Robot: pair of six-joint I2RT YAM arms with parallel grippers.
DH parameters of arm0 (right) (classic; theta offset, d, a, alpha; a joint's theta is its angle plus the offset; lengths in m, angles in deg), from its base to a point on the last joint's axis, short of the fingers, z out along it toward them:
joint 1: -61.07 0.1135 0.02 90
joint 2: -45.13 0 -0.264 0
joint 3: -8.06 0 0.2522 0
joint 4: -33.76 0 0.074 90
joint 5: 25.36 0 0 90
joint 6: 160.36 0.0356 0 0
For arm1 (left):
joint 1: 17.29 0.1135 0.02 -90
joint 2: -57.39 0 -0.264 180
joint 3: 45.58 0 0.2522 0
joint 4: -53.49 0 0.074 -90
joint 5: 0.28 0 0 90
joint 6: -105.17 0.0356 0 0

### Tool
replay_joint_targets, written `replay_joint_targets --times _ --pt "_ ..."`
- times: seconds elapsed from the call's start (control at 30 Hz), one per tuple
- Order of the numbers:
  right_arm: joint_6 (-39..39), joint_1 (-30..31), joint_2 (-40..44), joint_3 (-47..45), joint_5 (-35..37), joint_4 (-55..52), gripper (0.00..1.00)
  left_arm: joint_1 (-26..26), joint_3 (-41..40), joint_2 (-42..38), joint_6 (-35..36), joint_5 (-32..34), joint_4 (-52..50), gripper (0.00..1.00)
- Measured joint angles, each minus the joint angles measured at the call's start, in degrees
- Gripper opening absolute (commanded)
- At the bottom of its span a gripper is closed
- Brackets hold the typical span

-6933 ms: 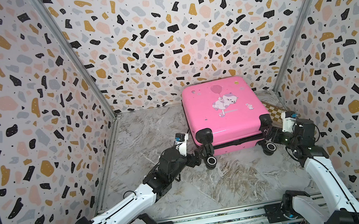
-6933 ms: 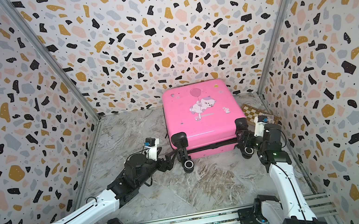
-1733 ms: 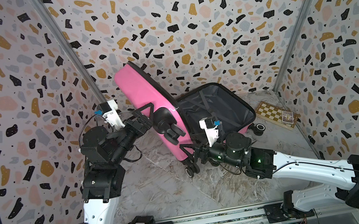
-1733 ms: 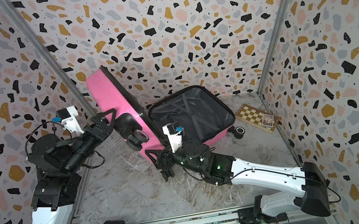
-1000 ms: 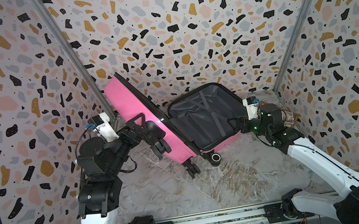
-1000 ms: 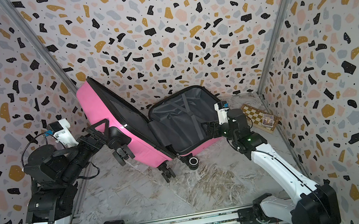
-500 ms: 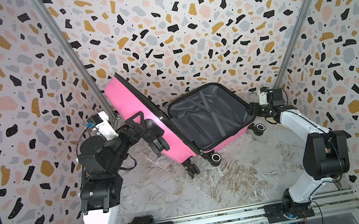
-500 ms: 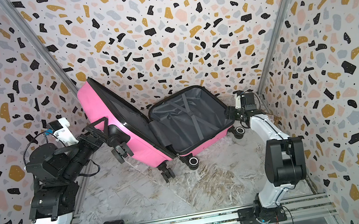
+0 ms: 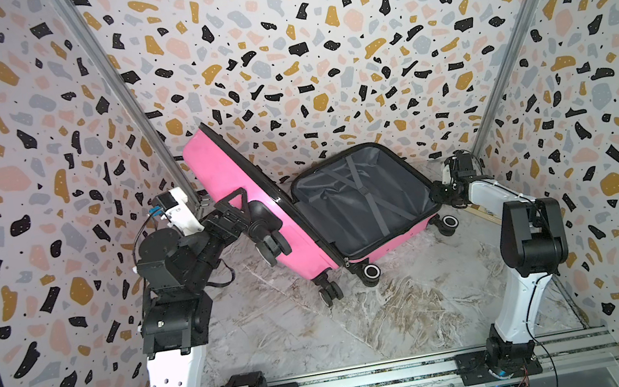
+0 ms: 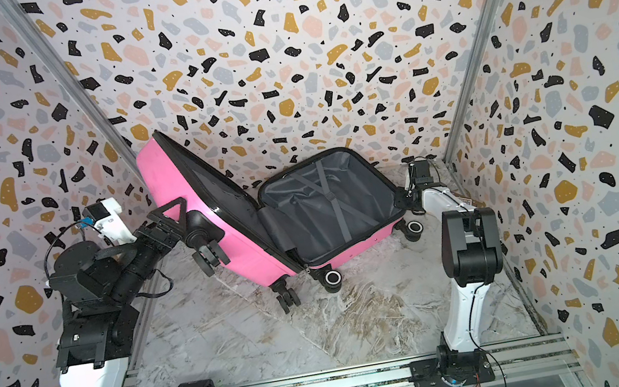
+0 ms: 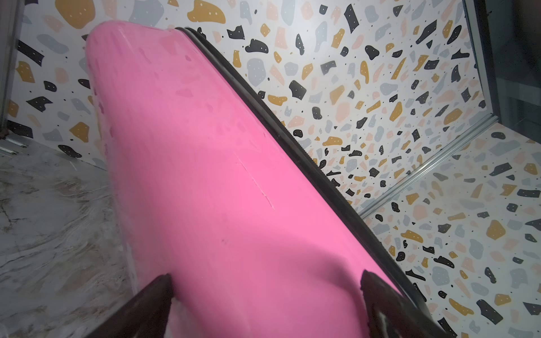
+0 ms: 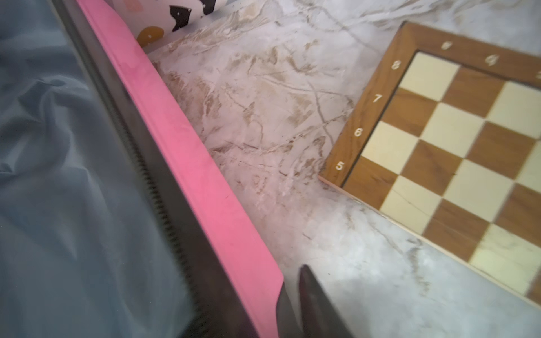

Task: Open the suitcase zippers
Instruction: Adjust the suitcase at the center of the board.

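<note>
Open at the back of the floor point(image 9: 361, 321), the suitcase point(image 9: 391, 239) runs roughly front-to-back, wheels frontward, lid point(image 9: 230, 182) tilted onto the wide-spread left gripper point(image 9: 245, 209); right gripper point(image 9: 440, 192) at its rim, closure indiscernible

Terrazzo-print walls point(image 9: 316, 33) are enclosing the cell on three sides, with black, ochre, grey and pink flecks on white. Aluminium corner posts point(image 9: 123, 97) are running up where the panels meet. The marble-print floor point(image 9: 402, 314) is showing brown veining. A slotted aluminium rail point(image 9: 371, 380) is spanning the near edge. Light is falling evenly, casting only soft shadows.
</note>
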Motion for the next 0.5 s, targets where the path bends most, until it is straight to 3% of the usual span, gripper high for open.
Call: replay_joint_targets --times 0.3,0.5 --pt "4.42 0.11 13.64 -17.42 7.58 3.63 0.19 2.01 -0.02 2.8 -0.04 -0.42 1.07 0.99" --pt "5.92 0.07 22.01 -27.23 9.97 5.88 0.02 3.39 -1.18 3.69 -0.76 -0.22 2.64 0.99"
